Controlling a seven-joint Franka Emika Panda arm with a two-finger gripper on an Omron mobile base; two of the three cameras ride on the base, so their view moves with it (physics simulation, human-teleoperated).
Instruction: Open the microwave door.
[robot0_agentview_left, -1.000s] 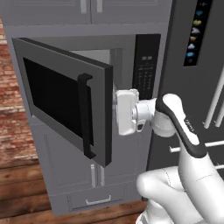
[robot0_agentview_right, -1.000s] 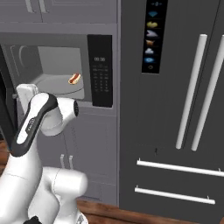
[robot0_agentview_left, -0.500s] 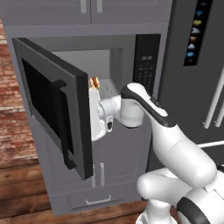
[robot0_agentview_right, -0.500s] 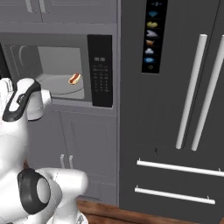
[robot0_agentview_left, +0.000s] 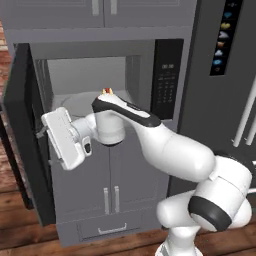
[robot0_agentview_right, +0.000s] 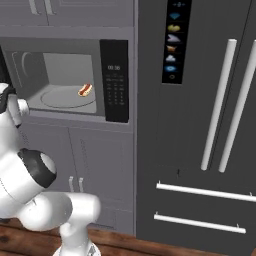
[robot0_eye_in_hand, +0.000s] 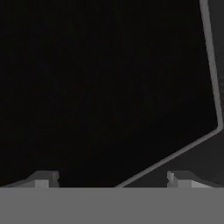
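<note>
The wide grey-framed microwave door with its black glass window (robot0_agentview_left: 25, 135) is seen swung far out to the left of the built-in grey microwave (robot0_agentview_right: 65, 80), whose pale interior and round turntable plate (robot0_agentview_right: 67, 97) carrying a small hot dog (robot0_agentview_right: 85, 90) are exposed. The hand (robot0_agentview_left: 42, 132) is held against the door's inner face, presumably to push it wider. Its fingers (robot0_eye_in_hand: 43, 178) are spread apart with nothing between them.

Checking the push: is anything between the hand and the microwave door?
Nothing: in the hand view the fingertips stand apart, facing the microwave door glass with bare space between.
</note>
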